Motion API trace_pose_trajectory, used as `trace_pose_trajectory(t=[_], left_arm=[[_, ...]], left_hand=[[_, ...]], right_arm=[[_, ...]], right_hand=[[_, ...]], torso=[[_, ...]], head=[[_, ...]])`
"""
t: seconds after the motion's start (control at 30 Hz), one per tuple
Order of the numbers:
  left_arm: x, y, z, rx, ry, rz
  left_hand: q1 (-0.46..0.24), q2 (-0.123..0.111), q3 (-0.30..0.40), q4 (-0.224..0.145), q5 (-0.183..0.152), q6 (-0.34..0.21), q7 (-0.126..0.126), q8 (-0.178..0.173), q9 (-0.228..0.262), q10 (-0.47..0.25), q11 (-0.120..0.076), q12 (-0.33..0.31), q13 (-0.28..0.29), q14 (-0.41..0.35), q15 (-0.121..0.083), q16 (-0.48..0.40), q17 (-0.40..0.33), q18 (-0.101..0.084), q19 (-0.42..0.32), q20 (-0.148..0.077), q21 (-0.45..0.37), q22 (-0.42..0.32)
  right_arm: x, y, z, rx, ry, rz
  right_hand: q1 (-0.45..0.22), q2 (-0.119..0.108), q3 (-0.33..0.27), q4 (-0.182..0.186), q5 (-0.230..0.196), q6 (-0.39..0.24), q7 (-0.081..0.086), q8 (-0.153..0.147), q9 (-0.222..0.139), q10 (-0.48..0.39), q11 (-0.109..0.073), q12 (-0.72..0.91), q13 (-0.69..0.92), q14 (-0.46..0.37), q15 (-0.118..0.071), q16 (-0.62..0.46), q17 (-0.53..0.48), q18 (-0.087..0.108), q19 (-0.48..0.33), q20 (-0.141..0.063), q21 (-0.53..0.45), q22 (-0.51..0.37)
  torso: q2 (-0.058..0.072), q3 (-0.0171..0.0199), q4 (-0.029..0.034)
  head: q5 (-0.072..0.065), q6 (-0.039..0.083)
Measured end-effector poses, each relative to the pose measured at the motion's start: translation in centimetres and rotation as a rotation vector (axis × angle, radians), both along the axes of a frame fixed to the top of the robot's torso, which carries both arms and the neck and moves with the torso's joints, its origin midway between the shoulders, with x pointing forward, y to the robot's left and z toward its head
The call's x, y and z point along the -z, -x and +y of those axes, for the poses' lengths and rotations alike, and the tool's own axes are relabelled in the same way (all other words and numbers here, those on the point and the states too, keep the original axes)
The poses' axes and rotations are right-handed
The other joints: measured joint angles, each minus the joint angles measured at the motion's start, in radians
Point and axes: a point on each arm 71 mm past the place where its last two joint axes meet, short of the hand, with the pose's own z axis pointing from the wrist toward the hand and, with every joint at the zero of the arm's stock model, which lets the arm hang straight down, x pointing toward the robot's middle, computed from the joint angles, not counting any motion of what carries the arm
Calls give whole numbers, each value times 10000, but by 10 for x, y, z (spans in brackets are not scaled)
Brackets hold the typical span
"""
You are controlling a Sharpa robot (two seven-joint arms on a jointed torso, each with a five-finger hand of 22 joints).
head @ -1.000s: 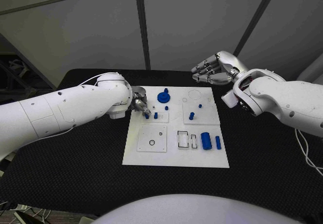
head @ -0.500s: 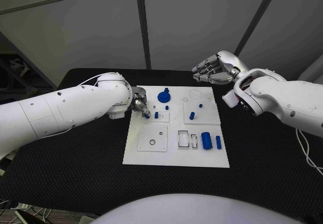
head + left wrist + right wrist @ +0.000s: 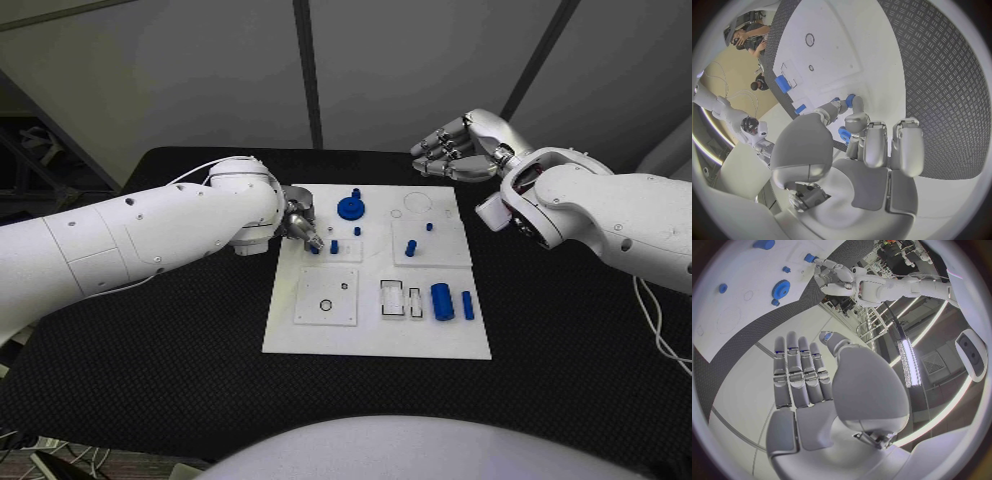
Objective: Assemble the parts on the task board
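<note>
Left robot hand (image 3: 302, 226) on blue peg (image 3: 315, 248)

Task board (image 3: 378, 340): white rectangular plate, flat on table centre. Blue gear (image 3: 351, 209) near far edge. Small blue pegs (image 3: 411, 247) upright mid-board. Two blue cylinders (image 3: 443, 301) lying by right edge.

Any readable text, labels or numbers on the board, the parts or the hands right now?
None that can be read: the task board, the blue parts, the left hand and the right hand carry no legible words, numbers or signs in the views.
</note>
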Motion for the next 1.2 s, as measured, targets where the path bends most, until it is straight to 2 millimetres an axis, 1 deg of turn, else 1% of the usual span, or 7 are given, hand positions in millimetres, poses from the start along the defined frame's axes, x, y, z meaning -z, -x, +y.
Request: trace_pose_trajectory(t=[0.17,0.27,0.4,0.43,0.67,0.97,1.2], left_arm=[[0,-1,-1,-21,11,21],[0,-2,-2,-21,2,51],[1,-4,-3,-16,-8,104],[1,-4,-3,-32,-30,115],[4,-6,-2,-108,-62,131],[5,-6,-1,-147,-15,205],[9,-5,3,-220,-79,293]], left_hand=[[0,0,0,0,-1,3,3,13,3,1,1,0,0,1,2,0,0,0,0,0,-8,0],[-69,69,28,28,-3,18,17,26,0,5,5,0,0,10,16,0,0,0,0,0,-86,0],[-120,120,28,27,-5,35,35,-39,-16,19,19,-70,-58,14,24,0,0,1,0,0,-148,0],[-159,159,28,28,-27,34,36,-159,-112,18,21,-99,-86,12,26,0,0,-1,0,0,-163,0],[-249,249,-36,-36,-37,-13,69,-95,-39,-137,22,-269,-253,10,28,-1,0,1,0,0,-241,0],[-492,447,-1173,425,3,-78,0,-205,-125,-260,2,-331,-312,10,21,-1,0,-1,0,0,-241,0],[-954,358,-2188,887,3,73,32,-272,-179,-275,-17,-290,-184,10,19,-1,0,-1,0,0,-241,0]], right_arm=[[0,0,0,-1,1,2],[0,0,0,-3,1,3],[0,0,0,-10,1,6],[0,0,0,-14,1,6],[0,0,0,-21,10,12],[0,0,0,-31,24,18],[0,0,0,-29,35,20]], right_hand=[[0,0,0,0,0,0,0,0,0,0,0,0,0,0,0,0,0,0,0,0,0,1],[0,0,0,0,0,0,0,0,0,0,0,0,0,0,0,0,1,0,0,0,0,1],[0,0,0,0,0,0,0,0,0,0,0,0,0,0,0,0,1,1,0,0,0,1],[0,0,0,0,0,0,0,0,0,0,0,0,0,0,0,0,1,0,0,0,0,1],[0,0,0,0,0,0,0,0,0,0,0,0,0,0,0,0,2,0,0,0,0,2],[0,0,0,0,0,0,0,0,0,0,0,0,0,0,0,0,2,0,0,0,-42,-9],[0,0,0,0,0,0,0,0,0,0,0,0,0,0,0,0,-1,0,3,3,-43,-8]], torso=[[0,1,0],[0,1,0],[-2,1,0],[-2,1,0],[-3,0,7],[-9,0,12],[-9,0,12]], head=[[-12,1],[-16,-3],[-17,-7],[-19,-6],[-27,9],[-38,16],[-43,30]])
